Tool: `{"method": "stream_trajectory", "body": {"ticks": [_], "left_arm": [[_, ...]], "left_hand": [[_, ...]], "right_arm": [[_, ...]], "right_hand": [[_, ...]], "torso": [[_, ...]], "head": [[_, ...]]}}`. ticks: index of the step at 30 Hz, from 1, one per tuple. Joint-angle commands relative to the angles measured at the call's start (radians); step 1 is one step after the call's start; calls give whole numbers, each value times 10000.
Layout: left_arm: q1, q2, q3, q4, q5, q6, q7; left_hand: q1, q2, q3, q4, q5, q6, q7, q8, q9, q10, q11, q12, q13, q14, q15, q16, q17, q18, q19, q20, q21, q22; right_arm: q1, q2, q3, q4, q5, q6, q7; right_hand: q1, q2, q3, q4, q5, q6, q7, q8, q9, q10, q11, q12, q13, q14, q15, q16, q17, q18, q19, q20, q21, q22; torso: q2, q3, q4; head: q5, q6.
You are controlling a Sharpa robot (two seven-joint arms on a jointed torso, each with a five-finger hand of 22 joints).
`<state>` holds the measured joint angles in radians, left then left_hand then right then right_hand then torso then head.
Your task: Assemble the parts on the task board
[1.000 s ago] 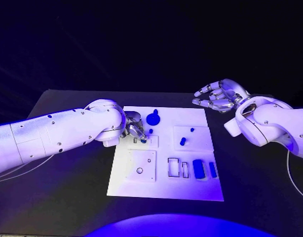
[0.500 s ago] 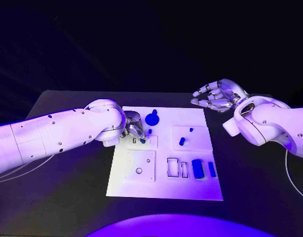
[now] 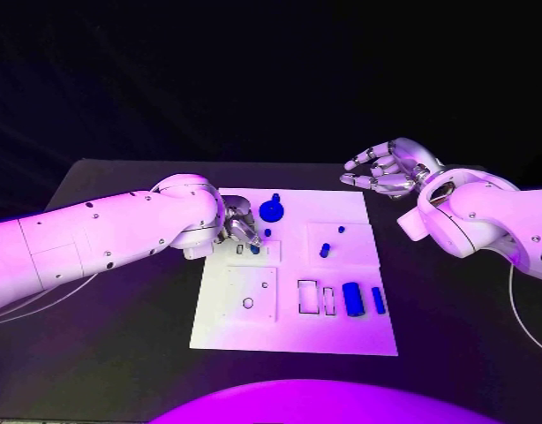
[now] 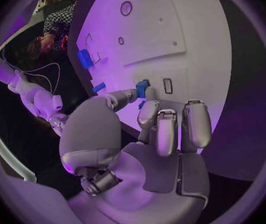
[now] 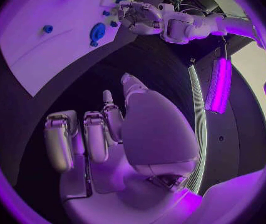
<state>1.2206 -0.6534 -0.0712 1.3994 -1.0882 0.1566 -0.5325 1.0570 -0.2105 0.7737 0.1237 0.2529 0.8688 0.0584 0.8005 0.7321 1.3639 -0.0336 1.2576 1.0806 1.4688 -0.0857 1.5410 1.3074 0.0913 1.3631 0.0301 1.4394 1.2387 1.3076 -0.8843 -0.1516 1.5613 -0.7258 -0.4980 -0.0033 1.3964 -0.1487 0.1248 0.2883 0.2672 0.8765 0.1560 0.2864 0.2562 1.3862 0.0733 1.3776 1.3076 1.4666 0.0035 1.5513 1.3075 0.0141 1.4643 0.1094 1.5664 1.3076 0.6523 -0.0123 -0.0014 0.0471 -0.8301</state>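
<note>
A black table [image 3: 118,353] stands before a dark, unlit backdrop.

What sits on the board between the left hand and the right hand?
In the head view, between left hand and right hand stands a round blue part on the task board.

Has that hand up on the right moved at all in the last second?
No. The right hand hovers at the same spot beyond the task board's far right corner.

Task board [image 3: 294,331] mid-table [image 3: 118,353], left hand [image 3: 239,231] over its left edge, right hand [image 3: 386,170] beyond its far right corner
</note>
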Motion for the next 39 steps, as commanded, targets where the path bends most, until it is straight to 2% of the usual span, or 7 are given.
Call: {"method": "stream_trajectory", "body": {"ticks": [1,21,32,39], "left_arm": [[-37,57,-25,45,165,416,55],[-39,69,-27,-2,160,498,48],[-39,112,-28,-70,164,446,50],[-39,139,-28,-131,164,462,49]], "left_hand": [[-119,13,53,-116,-54,274,-317,-54,15,21,-72,13,17,854,-67,57,2002,-202,-10,-76,6,5],[-203,16,-155,-5,-69,356,-336,-67,31,42,-87,46,80,857,-78,63,2018,-207,3,-87,6,23],[-522,120,-1142,582,-115,496,-338,-180,82,39,-89,36,122,858,-84,63,2022,-208,10,-100,-18,19],[-557,154,-1334,717,-110,506,-335,-211,92,40,-85,37,137,859,-82,64,2025,-208,13,-99,-21,23]], "right_arm": [[-7,2,1,3,-108,107,77],[-15,-6,0,-1,-112,96,89],[-17,-6,0,-4,-112,87,100],[-17,-5,0,-6,-112,90,102]], "right_hand": [[-73,43,69,-14,41,39,5,41,8,-29,-4,-66,540,880,-43,-36,1965,-131,1049,-73,9,2610],[-73,43,69,-14,41,39,5,41,8,-29,-4,-66,540,880,-43,-36,1965,-131,1049,-73,9,2610],[-99,39,80,-9,42,38,4,46,7,-31,-5,-69,534,879,-44,-39,1958,-129,1045,-74,-1,2604],[-109,38,83,-7,43,37,4,48,7,-34,-5,-73,529,878,-45,-41,1953,-128,1044,-75,-2,2603]], "torso": [[-6,1,1],[-4,-2,2],[-1,4,1],[-2,5,-2]], "head": [[-1,-10],[-6,-16],[-17,-8],[-25,-19]]}}
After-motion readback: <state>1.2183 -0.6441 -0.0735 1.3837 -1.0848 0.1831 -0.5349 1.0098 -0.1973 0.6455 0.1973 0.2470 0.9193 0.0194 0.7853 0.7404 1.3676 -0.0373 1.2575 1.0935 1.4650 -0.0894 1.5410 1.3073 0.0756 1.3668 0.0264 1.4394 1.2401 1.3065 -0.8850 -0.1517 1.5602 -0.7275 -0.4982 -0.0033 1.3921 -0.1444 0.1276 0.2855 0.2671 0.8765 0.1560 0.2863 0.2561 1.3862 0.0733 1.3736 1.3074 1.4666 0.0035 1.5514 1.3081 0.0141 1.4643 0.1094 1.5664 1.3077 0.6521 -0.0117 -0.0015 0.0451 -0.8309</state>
